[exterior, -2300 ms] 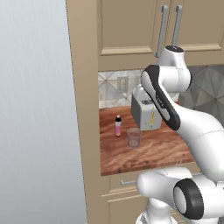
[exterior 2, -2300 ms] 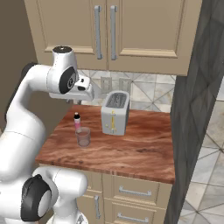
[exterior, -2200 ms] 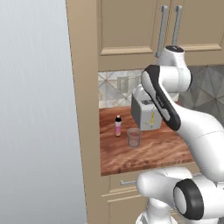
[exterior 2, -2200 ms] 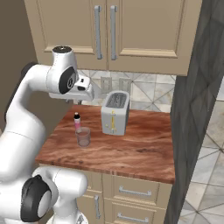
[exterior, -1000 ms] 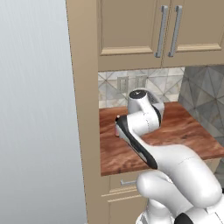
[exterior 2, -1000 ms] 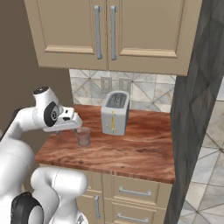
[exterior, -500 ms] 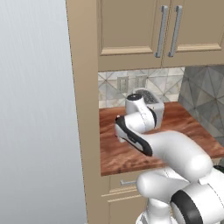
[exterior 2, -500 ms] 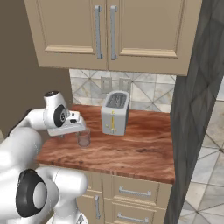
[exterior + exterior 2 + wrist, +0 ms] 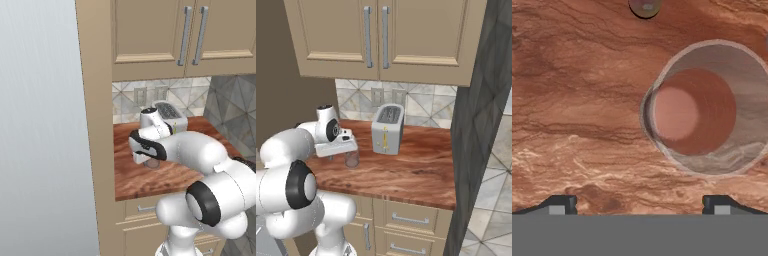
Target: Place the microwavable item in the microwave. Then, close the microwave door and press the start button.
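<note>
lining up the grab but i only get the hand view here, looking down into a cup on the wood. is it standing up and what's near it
Observer: Yes, the tumbler cup stands upright on the counter, with the gripper open right above it.
Operator: anything to its right i could bump
Observer: A toaster stands beside it toward the right, apart from the cup.
Operator: what's over the counter
Observer: Closed wall cabinets hang above, well over the arm.
</note>
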